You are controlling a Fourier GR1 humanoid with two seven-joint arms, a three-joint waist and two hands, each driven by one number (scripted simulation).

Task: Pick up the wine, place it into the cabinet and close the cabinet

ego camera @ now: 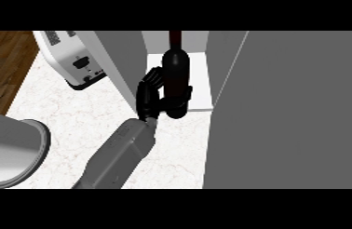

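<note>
The wine bottle is dark with a reddish neck pointing away from me. It is at the open cabinet's mouth, over the white shelf; whether it rests on the shelf I cannot tell. My left hand is curled round the bottle's lower half, fingers on its left side and one wrapped over its right. The grey forearm runs up from the lower edge. The cabinet door stands open as a large grey panel at the right. My right hand is out of view.
A white toaster stands at the back left, just left of the cabinet's grey side wall. A grey round vessel sits at the left edge. White marble counter lies between them; wood floor shows far left.
</note>
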